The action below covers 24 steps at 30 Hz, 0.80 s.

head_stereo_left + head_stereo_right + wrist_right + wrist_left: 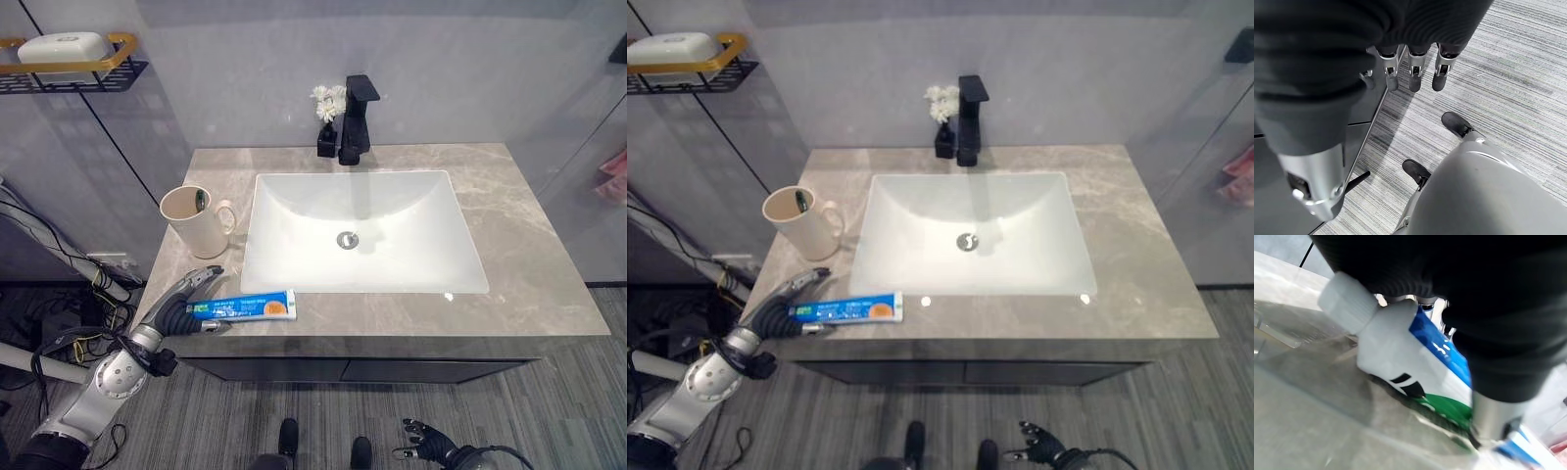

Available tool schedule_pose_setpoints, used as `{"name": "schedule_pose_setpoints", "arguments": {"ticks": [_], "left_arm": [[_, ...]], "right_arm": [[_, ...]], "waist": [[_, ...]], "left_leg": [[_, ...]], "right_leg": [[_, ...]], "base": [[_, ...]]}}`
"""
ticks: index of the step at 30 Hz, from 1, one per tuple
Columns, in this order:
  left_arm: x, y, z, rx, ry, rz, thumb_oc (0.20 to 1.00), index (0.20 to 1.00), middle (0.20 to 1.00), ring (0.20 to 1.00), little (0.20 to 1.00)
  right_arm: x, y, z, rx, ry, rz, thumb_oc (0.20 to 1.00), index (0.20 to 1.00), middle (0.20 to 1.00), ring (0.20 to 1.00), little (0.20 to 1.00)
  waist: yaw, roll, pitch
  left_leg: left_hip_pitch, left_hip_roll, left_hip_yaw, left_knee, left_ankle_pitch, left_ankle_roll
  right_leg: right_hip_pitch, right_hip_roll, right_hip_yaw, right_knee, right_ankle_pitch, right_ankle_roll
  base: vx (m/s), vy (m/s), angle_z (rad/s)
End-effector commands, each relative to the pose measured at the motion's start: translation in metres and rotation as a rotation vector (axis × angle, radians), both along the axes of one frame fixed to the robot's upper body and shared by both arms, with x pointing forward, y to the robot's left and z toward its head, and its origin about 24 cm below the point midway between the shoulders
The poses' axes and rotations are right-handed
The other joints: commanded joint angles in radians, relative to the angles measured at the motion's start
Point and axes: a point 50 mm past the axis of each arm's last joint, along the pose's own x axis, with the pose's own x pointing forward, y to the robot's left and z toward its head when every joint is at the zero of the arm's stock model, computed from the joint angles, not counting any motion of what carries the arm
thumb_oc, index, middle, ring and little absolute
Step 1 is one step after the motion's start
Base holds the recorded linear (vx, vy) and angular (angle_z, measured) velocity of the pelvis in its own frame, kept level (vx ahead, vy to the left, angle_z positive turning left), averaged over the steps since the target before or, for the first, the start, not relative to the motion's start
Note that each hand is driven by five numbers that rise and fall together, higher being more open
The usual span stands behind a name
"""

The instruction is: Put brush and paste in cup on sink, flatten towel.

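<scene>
**A:** Which step is under way at the counter (549, 284)?

**B:** The paste step, by the look of it. The left hand (186, 305) lies at the counter's front left corner, its fingers starting to close round the cap end of the toothpaste tube (250, 307), which rests flat along the front edge, just ahead of the sink (364, 231).

**A:** And the brush?

**B:** A dark-tipped stick, probably the brush (200, 201), already stands in the cream cup (196, 221) near the left edge, behind the hand.

**A:** What does the next move call for?

**B:** Likely lifting the tube clear, tipping it upright and lowering it through the cup's rim without knocking the cup's handle or the brush.

**A:** The right hand (1413, 68)?

**B:** Hanging low beside the cabinet, above the striped floor (1508, 63), fingers relaxed and apart, holding nothing.

**A:** Anything in the way?

**B:** Little. A black tap (355, 119) and a small vase of white flowers (326, 116) stand at the back edge, close together; a soap dish sits on a wall shelf (69, 67) to the left.
</scene>
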Motion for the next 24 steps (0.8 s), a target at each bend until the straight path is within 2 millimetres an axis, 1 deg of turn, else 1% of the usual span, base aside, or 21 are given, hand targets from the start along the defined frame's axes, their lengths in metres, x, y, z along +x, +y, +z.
{"name": "schedule_pose_setpoints", "arguments": {"ticks": [1,2,3,4,5,10,12,14,16,17,18,19,20,21,24], "left_arm": [[-0.014,-0.021,-0.044,0.080,0.220,-0.109,0.843,0.843,0.843,0.843,0.843],[-0.014,-0.021,-0.044,0.080,0.220,-0.110,0.862,0.862,0.862,0.862,0.862],[-0.013,-0.022,-0.042,0.109,0.214,-0.135,0.862,0.862,0.862,0.862,0.862],[-0.013,-0.022,-0.042,0.111,0.214,-0.136,0.853,0.853,0.853,0.853,0.853],[-0.014,-0.024,-0.041,0.161,0.216,-0.177,0.849,0.849,0.849,0.849,0.849],[-0.015,-0.028,-0.042,0.211,0.222,-0.233,0.846,0.846,0.846,0.846,0.846],[-0.015,-0.028,-0.042,0.235,0.220,-0.248,0.834,0.834,0.834,0.834,0.834],[-0.015,-0.031,-0.042,0.276,0.217,-0.281,0.762,0.762,0.762,0.762,0.762],[-0.015,-0.033,-0.041,0.345,0.208,-0.333,0.589,0.589,0.589,0.589,0.589],[-0.015,-0.033,-0.041,0.346,0.207,-0.334,0.573,0.573,0.573,0.573,0.573],[-0.017,-0.033,-0.041,0.391,0.207,-0.368,0.329,0.329,0.329,0.329,0.329],[-0.017,-0.033,-0.041,0.391,0.207,-0.369,0.231,0.231,0.231,0.231,0.231],[-0.017,-0.033,-0.042,0.403,0.206,-0.372,0.231,0.231,0.231,0.231,0.231],[-0.017,-0.033,-0.042,0.406,0.202,-0.372,0.200,0.200,0.200,0.200,0.200],[-0.017,-0.032,-0.044,0.409,0.204,-0.367,0.200,0.200,0.200,0.200,0.200]], "right_arm": [[0.019,-0.004,0.011,0.004,-0.096,-0.010,1.000,1.000,1.000,1.000,1.000],[0.019,-0.004,0.011,0.004,-0.096,-0.011,1.000,1.000,1.000,1.000,1.000],[0.018,-0.006,0.011,0.007,-0.096,-0.022,1.000,1.000,1.000,1.000,1.000],[0.017,-0.006,0.011,0.008,-0.096,-0.023,1.000,1.000,1.000,1.000,1.000],[0.016,-0.007,0.012,0.013,-0.096,-0.039,1.000,1.000,1.000,1.000,1.000],[0.015,-0.009,0.012,0.012,-0.104,-0.053,1.000,1.000,1.000,1.000,1.000],[0.016,-0.009,0.013,0.010,-0.111,-0.050,1.000,1.000,1.000,1.000,1.000],[0.016,-0.010,0.014,0.009,-0.116,-0.050,1.000,1.000,1.000,1.000,1.000],[0.016,-0.012,0.015,0.004,-0.123,-0.059,1.000,1.000,1.000,1.000,1.000],[0.016,-0.012,0.015,0.004,-0.123,-0.060,1.000,1.000,1.000,1.000,1.000],[0.013,-0.020,0.014,-0.016,-0.125,-0.126,1.000,1.000,1.000,1.000,1.000],[0.013,-0.019,0.014,-0.016,-0.125,-0.127,1.000,1.000,1.000,1.000,1.000],[0.013,-0.023,0.014,-0.024,-0.131,-0.160,1.000,1.000,1.000,1.000,1.000],[0.012,-0.026,0.014,-0.031,-0.135,-0.182,1.000,1.000,1.000,1.000,1.000],[0.005,-0.036,0.011,-0.050,-0.122,-0.299,1.000,1.000,1.000,1.000,1.000]], "waist": [[-0.054,-0.044,0.012],[-0.054,-0.044,0.012],[-0.056,-0.042,0.011],[-0.055,-0.043,0.011],[-0.057,-0.042,0.010],[-0.060,-0.040,0.008],[-0.061,-0.038,0.007],[-0.063,-0.038,0.006],[-0.066,-0.036,0.004],[-0.065,-0.036,0.004],[-0.068,-0.031,-0.002],[-0.067,-0.031,-0.002],[-0.070,-0.030,-0.003],[-0.070,-0.029,-0.005],[-0.074,-0.026,-0.014]], "left_leg": [[0.059,0.012,0.031,0.007,-0.037,-0.033],[0.059,0.012,0.031,0.007,-0.037,-0.033],[0.059,0.012,0.031,0.007,-0.038,-0.033],[0.059,0.012,0.031,0.007,-0.038,-0.033],[0.061,0.012,0.033,0.007,-0.041,-0.034],[0.067,0.015,0.033,0.007,-0.044,-0.035],[0.070,0.016,0.034,0.007,-0.045,-0.035],[0.073,0.017,0.036,0.007,-0.047,-0.035],[0.077,0.018,0.040,0.007,-0.050,-0.035],[0.077,0.018,0.040,0.007,-0.050,-0.035],[0.085,0.017,0.042,0.007,-0.055,-0.035],[0.085,0.017,0.042,0.007,-0.055,-0.035],[0.088,0.017,0.042,0.007,-0.057,-0.035],[0.091,0.017,0.043,0.007,-0.058,-0.034],[0.100,0.016,0.045,0.007,-0.062,-0.034]], "right_leg": [[-0.041,-0.055,0.035,0.000,0.108,0.101],[-0.041,-0.055,0.035,0.000,0.108,0.101],[-0.041,-0.054,0.036,0.000,0.108,0.101],[-0.041,-0.054,0.036,0.000,0.107,0.101],[-0.039,-0.054,0.035,0.000,0.106,0.102],[-0.034,-0.053,0.037,0.000,0.104,0.102],[-0.033,-0.052,0.036,0.000,0.103,0.102],[-0.032,-0.052,0.037,0.000,0.103,0.102],[-0.030,-0.051,0.037,0.000,0.102,0.103],[-0.030,-0.051,0.038,0.000,0.102,0.103],[-0.025,-0.052,0.037,0.000,0.101,0.104],[-0.024,-0.052,0.037,0.000,0.101,0.104],[-0.023,-0.052,0.038,0.000,0.101,0.104],[-0.020,-0.052,0.038,0.000,0.100,0.104],[-0.013,-0.053,0.039,0.000,0.099,0.105]], "base": [[0.00,0.000,0.00],[0.00,0.000,0.00],[0.00,0.000,0.00],[0.00,0.000,0.00],[0.00,0.000,0.00],[0.00,0.000,0.00],[0.00,0.000,0.00],[0.00,0.000,0.00],[0.00,0.000,0.00],[0.02,0.008,-0.08],[0.02,0.008,-0.08],[0.02,0.009,-0.05],[0.00,0.000,0.00],[0.00,0.000,0.00],[0.00,0.000,0.00]]}}
